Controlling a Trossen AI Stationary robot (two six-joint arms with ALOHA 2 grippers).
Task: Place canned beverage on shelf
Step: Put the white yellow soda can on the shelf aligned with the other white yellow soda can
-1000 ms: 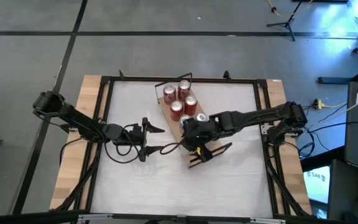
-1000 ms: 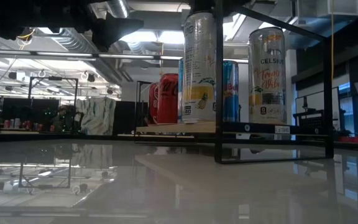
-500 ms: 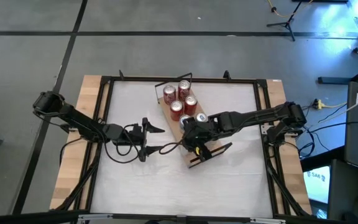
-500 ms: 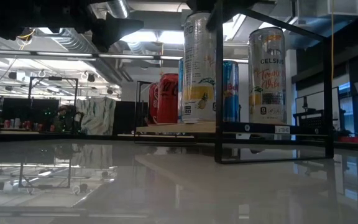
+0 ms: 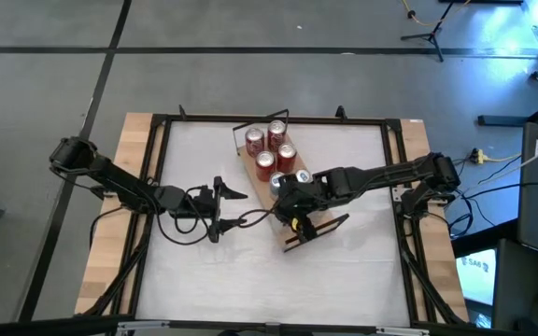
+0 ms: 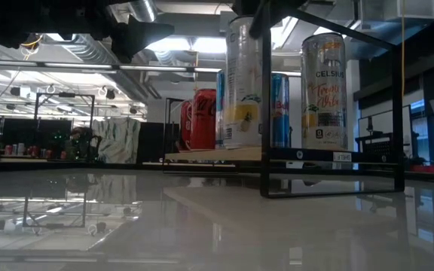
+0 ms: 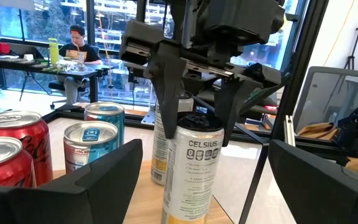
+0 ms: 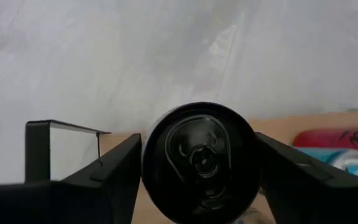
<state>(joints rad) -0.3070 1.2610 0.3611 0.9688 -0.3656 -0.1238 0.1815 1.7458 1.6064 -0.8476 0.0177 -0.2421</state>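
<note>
The light-wood shelf [image 5: 286, 227] lies slantwise at the table's middle, with black wire rails [image 6: 264, 98] at its ends. Red cans [image 5: 269, 145] stand at its far end. My right gripper [image 5: 292, 201] reaches down over a silver-and-yellow Celsius can [image 6: 241, 83] near the shelf's near end and is shut on it. The can also shows in the left wrist view [image 7: 194, 168]. A second Celsius can [image 6: 324, 90] stands beside it. My left gripper [image 5: 222, 207] is open and empty, left of the shelf, pointing at the cans. My right gripper pinches the can's top end [image 7: 194, 127] between its two fingers, one on each side of the rim. The fingers [image 8: 104, 177] come from above, pointing down. The can stands upright; its bottom is at the shelf board, touching or just clear I cannot tell.
Blue-and-silver cans [image 7: 92, 143] and red cans [image 7: 5, 143] stand on the shelf behind the held can. A black frame [image 5: 157, 121] runs round the white tabletop. A person [image 7: 76, 37] sits at a desk in the room beyond.
My right gripper has come down a little over the top of the silver-and-yellow can. My left arm has kept still.
</note>
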